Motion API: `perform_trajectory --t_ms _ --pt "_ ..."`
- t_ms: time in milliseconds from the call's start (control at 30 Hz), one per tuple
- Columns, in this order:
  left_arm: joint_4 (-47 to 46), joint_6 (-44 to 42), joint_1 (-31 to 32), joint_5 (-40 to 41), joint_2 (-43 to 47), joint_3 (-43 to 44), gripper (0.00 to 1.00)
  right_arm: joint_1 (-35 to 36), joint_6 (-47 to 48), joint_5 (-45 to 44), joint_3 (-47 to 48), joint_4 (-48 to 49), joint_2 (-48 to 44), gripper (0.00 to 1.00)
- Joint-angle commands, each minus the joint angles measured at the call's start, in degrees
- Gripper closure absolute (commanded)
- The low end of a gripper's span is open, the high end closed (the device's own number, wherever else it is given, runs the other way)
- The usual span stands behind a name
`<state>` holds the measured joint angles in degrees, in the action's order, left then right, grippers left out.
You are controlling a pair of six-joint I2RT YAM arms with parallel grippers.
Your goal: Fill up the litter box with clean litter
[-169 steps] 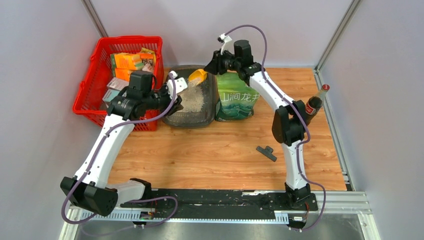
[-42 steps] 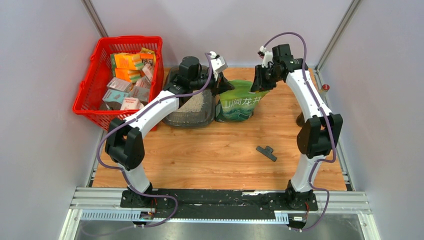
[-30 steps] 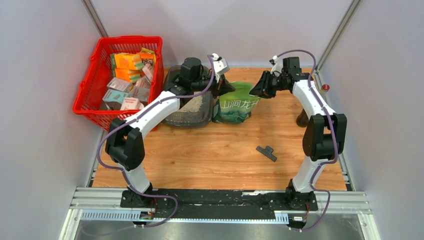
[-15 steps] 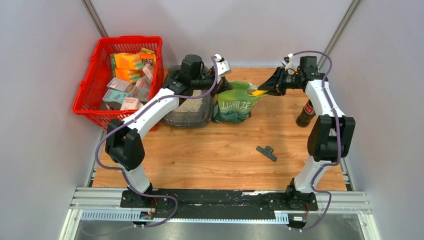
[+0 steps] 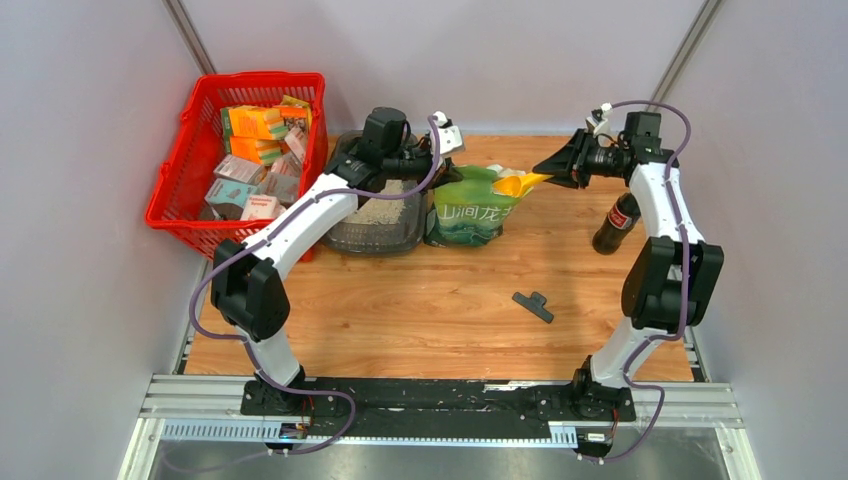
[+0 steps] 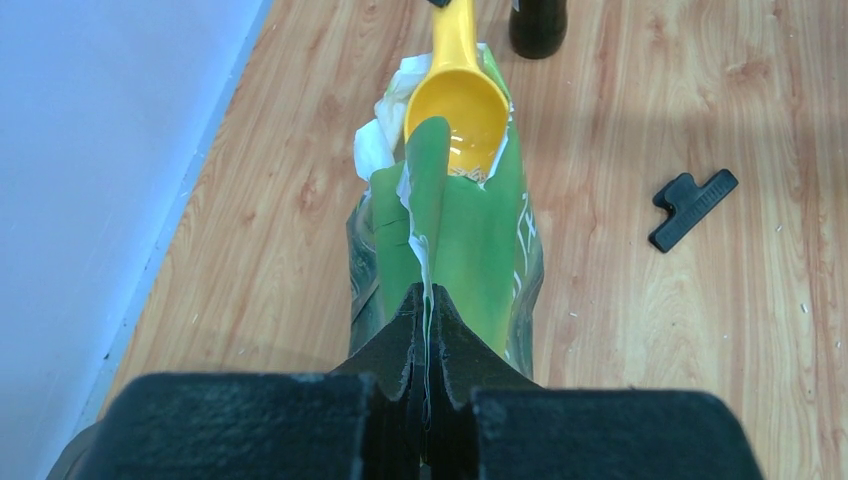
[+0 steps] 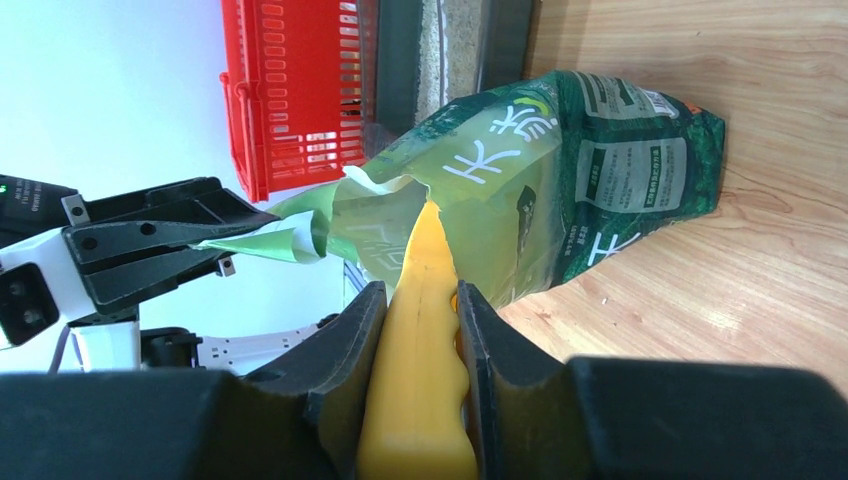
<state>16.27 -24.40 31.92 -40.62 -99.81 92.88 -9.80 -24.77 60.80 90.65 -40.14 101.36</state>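
The dark grey litter box (image 5: 372, 244) stands at the back, left of the green bag (image 5: 468, 212), with pale clean litter (image 5: 390, 208) spread inside it. My left gripper (image 6: 426, 298) is shut on the bag's (image 6: 470, 240) torn top edge and holds the mouth up. My right gripper (image 7: 412, 295) is shut on the handle of the yellow scoop (image 7: 420, 400). The scoop's bowl (image 6: 455, 110) sits at the bag mouth, on its right side, and has a little litter at its tip. In the top view the scoop (image 5: 522, 184) pokes out rightward toward the right gripper (image 5: 556, 172).
A red basket (image 5: 240, 150) full of boxes stands left of the litter box. A dark bottle (image 5: 615, 220) stands by the right wall, under the right arm. A black clip (image 5: 533, 305) lies on the wood floor in front of the bag.
The right arm has drawn back to the right, pulling the scoop from inside the bag out to its mouth. The left gripper has kept its hold on the bag's edge.
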Motion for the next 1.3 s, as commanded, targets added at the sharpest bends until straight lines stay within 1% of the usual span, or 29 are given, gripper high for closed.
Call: perform_trajectory --t_ms 0,67,267,433,567,600,700,733,767,1067,1267 --pt "0.5 -1.9 -0.7 1.0 1.3 4.5 1.00 -2.1 -5.0 4.4 -1.6 5.7 -4.8 1.00" --pt "1.0 -2.3 -0.7 0.9 1.2 4.8 1.00 -2.2 -6.3 4.9 -1.8 7.5 -5.3 1.00" --pt "1.7 -2.9 -0.7 1.0 0.8 5.4 1.00 -3.6 -6.6 6.3 -1.8 7.5 -5.6 1.00" --pt "1.9 -2.7 -0.7 0.9 0.0 6.5 1.00 -4.4 -7.5 6.9 -4.0 8.4 -5.4 1.00" --pt "1.9 -2.5 -0.7 1.2 -0.3 7.2 1.00 -5.2 -12.7 9.0 -7.8 14.2 -4.9 1.00" --pt "2.1 -2.5 -0.7 1.3 -0.4 7.4 1.00 -5.3 -16.3 10.0 -9.6 16.0 -4.7 1.00" --pt "3.0 -2.7 -0.7 1.2 -0.6 8.2 1.00 -5.9 -23.3 11.5 -12.4 25.8 -4.4 1.00" --pt "3.1 -2.8 -0.7 1.2 -0.8 8.4 1.00 -6.0 -27.6 11.7 -13.7 31.2 -4.7 1.00" --pt "3.4 -2.8 -0.7 1.2 -0.7 8.5 1.00 -6.2 -28.6 11.8 -13.8 32.3 -4.8 1.00" --pt "3.7 -3.3 -0.7 1.3 -0.9 8.8 1.00 -6.4 -28.1 11.4 -12.3 32.5 -5.3 1.00" --pt "3.2 -3.4 -1.1 1.4 -0.8 8.6 1.00 -6.5 -24.5 10.6 -11.6 28.5 -6.8 1.00"
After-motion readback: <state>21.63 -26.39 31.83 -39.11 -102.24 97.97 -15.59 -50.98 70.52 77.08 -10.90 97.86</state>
